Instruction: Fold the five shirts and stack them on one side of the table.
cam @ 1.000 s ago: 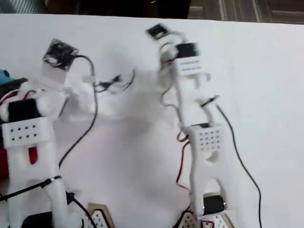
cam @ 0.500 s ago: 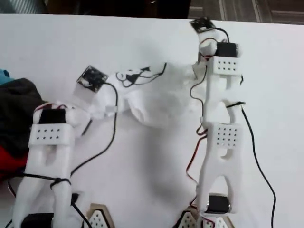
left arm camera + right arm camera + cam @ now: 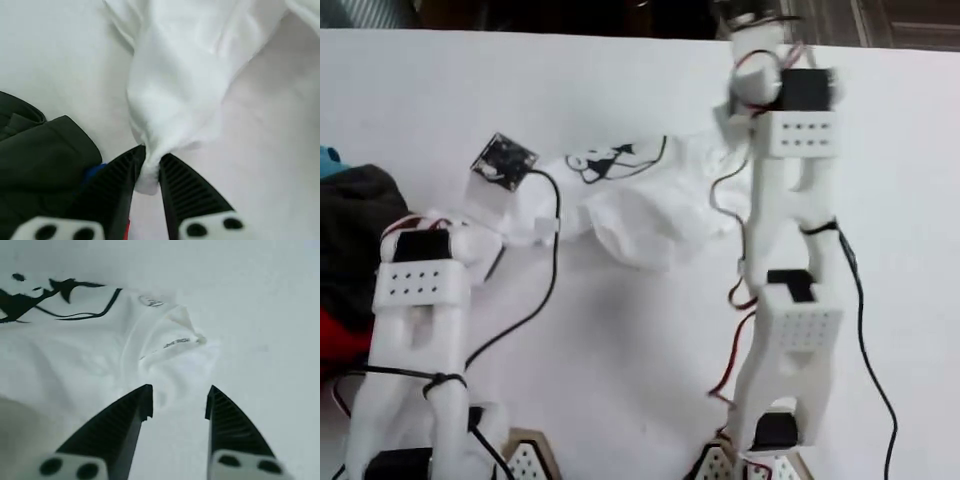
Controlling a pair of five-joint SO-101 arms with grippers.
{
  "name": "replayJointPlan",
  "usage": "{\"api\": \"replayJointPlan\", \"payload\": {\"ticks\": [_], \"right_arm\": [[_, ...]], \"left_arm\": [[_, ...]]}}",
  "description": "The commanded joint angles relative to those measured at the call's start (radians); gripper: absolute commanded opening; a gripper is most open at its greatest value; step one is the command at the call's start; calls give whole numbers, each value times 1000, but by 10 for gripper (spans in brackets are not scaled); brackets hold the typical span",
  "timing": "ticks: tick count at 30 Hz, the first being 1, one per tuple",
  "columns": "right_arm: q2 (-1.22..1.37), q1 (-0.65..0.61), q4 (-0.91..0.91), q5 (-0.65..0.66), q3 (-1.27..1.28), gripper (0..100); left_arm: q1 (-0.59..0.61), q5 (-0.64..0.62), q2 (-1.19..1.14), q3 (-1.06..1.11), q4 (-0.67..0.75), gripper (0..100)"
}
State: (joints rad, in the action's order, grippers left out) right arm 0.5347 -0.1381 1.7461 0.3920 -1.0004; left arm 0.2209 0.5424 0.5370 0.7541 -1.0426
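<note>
A white shirt (image 3: 635,200) with a black drawing lies crumpled mid-table between the two arms. My left gripper (image 3: 150,167) is shut on a bunched fold of the white shirt (image 3: 175,90), low over the table; from above, this gripper (image 3: 528,228) sits at the shirt's left end. My right gripper (image 3: 175,400) is open well above the table at the shirt's collar edge (image 3: 167,342), with nothing between its fingers. The right arm (image 3: 790,200) stretches toward the far edge.
A pile of shirts lies at the left edge: a dark one (image 3: 350,235), a red one (image 3: 338,345) and a teal bit (image 3: 328,157). The dark shirt (image 3: 40,160) lies close beside my left gripper. The white table (image 3: 900,180) is bare on the right.
The left arm has swung in from the far left toward the centre, with the shirt. The right arm has stretched toward the far edge. The shirt now lies spread between them.
</note>
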Motion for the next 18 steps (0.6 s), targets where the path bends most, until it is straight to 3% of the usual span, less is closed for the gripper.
{"api": "replayJointPlan", "payload": {"ticks": [1, 5, 11, 18], "right_arm": [[-209, -107, 24, -34, 285, 180], [-418, -237, -44, -32, 697, 180], [-610, -334, -458, -29, 1270, 180], [-611, -361, -730, -29, 1534, 180]], "left_arm": [[6, 11, 9, -22, 25, 25], [6, 9, 9, -22, 37, 25], [6, 9, 9, -16, 37, 25], [6, 9, 9, -15, 35, 25]]}}
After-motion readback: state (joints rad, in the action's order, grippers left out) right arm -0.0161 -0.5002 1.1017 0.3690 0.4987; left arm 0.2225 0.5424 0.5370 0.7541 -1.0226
